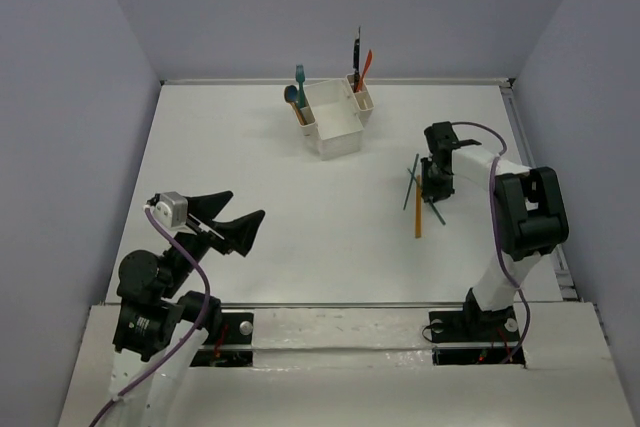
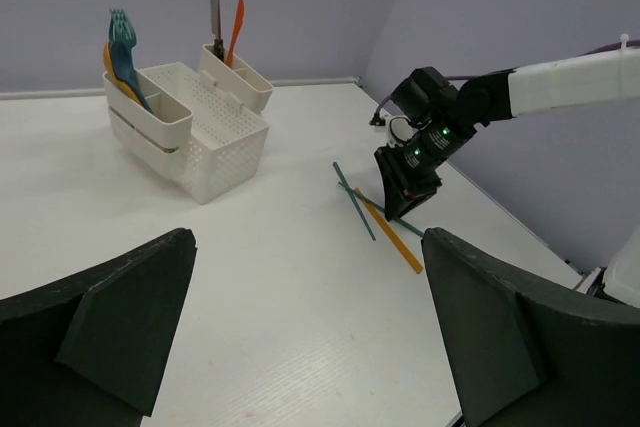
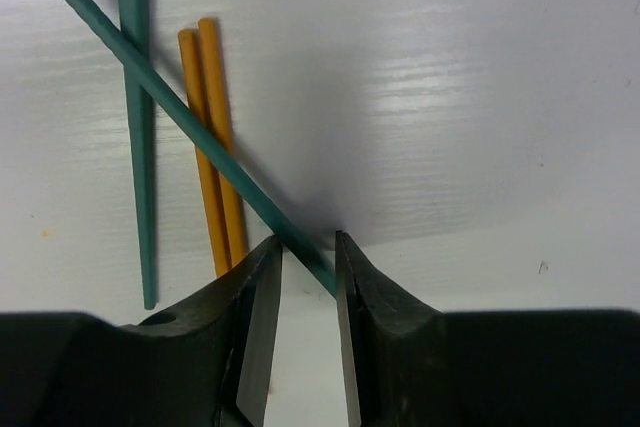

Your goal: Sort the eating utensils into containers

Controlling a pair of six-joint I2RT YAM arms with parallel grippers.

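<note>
The white caddy [image 1: 322, 143] stands at the back with a teal fork [image 1: 299, 74] and a spoon [image 1: 291, 95] in its left slot. A dark-handled knife [image 1: 355, 53] and an orange knife [image 1: 366, 65] stand in its right slot. On the table to the right lie two teal sticks [image 3: 138, 147] and two orange sticks [image 3: 215, 147], crossed. My right gripper [image 3: 308, 239] is down at the table, jaws narrowly apart around the near end of the slanting teal stick [image 3: 190, 122]. My left gripper [image 2: 308, 242] hangs wide open over bare table, holding nothing.
The caddy's large middle compartment [image 2: 215, 137] shows no contents. The grey walls close the table at the back and on both sides. The right arm [image 1: 525, 212] reaches in from the right edge.
</note>
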